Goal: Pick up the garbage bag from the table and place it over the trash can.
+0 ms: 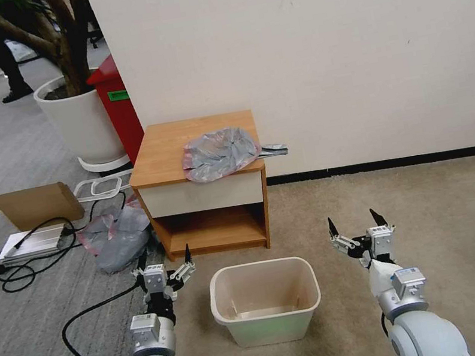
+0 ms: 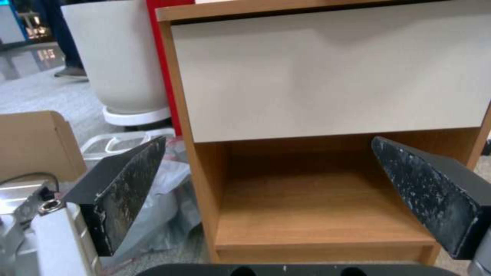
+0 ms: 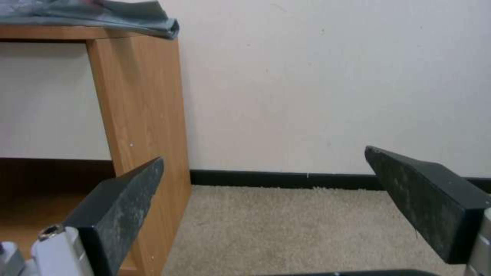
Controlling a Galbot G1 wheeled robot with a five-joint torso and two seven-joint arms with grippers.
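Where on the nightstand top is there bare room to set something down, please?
The nightstand top is bare on its left half, between the left edge and the garbage bag. The right front is crowded: the bag spreads to the front and right edges there. The lower shelf is bare too.

Both arms low and forward, forearms angled up and away from the body, wrists straight. Left end effector point(image 1: 165, 262) with its dark fingers point(image 2: 122, 188) spread wide, nothing between them, tips pointing up and ahead. Right end effector point(image 1: 355, 225) at about the same height, well apart from the left, fingers point(image 3: 122, 199) likewise spread wide, nothing held.
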